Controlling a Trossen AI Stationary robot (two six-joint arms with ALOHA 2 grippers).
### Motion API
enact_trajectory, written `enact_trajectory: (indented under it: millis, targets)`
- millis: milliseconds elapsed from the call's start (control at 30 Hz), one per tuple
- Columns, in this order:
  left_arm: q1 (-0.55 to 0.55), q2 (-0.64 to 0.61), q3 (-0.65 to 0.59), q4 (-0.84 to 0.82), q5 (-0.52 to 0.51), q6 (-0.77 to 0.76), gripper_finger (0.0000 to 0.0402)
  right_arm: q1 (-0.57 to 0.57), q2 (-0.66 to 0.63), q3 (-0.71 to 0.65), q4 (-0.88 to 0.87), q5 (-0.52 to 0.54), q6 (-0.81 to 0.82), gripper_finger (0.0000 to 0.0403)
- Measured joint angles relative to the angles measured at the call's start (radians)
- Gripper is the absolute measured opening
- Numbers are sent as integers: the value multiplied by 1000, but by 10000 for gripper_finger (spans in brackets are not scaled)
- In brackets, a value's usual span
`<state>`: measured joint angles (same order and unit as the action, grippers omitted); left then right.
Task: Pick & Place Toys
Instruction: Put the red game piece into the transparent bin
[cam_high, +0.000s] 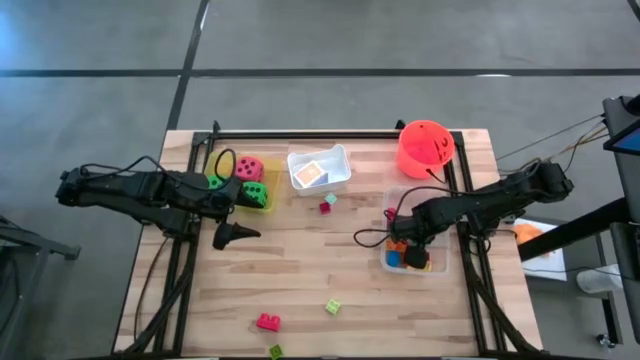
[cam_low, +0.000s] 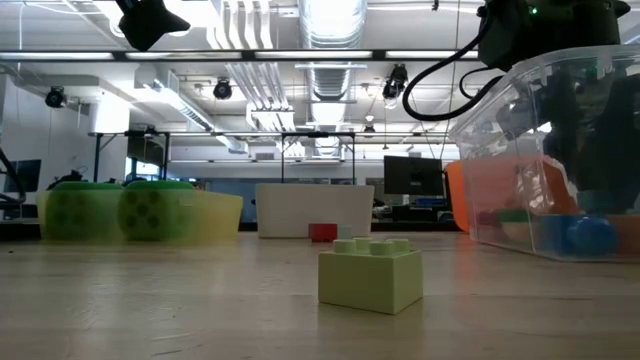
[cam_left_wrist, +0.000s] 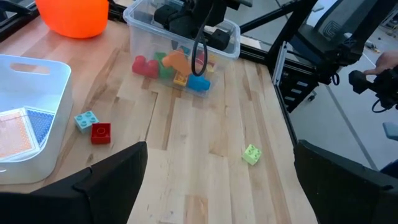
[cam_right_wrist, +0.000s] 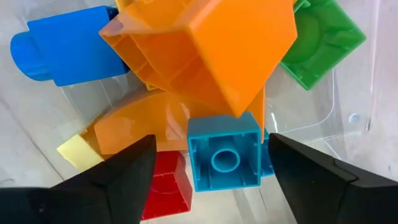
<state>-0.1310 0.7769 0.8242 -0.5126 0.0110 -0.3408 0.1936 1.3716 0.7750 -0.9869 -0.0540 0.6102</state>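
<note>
My right gripper (cam_right_wrist: 214, 171) points down into the clear tray (cam_high: 445, 262) at the table's right and is open. Its fingers stand on either side of a teal brick (cam_right_wrist: 224, 152) without touching it. The brick lies on a pile of orange (cam_right_wrist: 211, 50), blue (cam_right_wrist: 68, 46), green (cam_right_wrist: 320, 37) and red (cam_right_wrist: 165, 183) bricks. My left gripper (cam_high: 235, 235) hangs open above the table's left part, beside the yellow tray (cam_high: 268, 190) with a pink-red die (cam_high: 249, 168) and a green one (cam_high: 255, 194). Loose bricks lie on the table: light green (cam_high: 333, 307), pink-red (cam_high: 268, 322), green (cam_high: 275, 351).
A white tray (cam_high: 340, 160) holding a card (cam_high: 311, 174) stands at the far middle, with a red brick (cam_left_wrist: 101, 132) and a light blue one (cam_left_wrist: 86, 120) beside it. The orange-red bucket (cam_high: 425, 148) sits at the far right. A person's hand (cam_left_wrist: 385, 62) shows beyond the right edge.
</note>
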Motion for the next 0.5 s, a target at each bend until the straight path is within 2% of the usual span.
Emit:
enact_trajectory:
  millis: [300,500]
  targets:
    - [0,0,-1,32,-35,69,392,0,-2,13,-15,0,25,315]
    - [0,1,-1,119,-38,73,393,2,-4,104,-87,4,27,315]
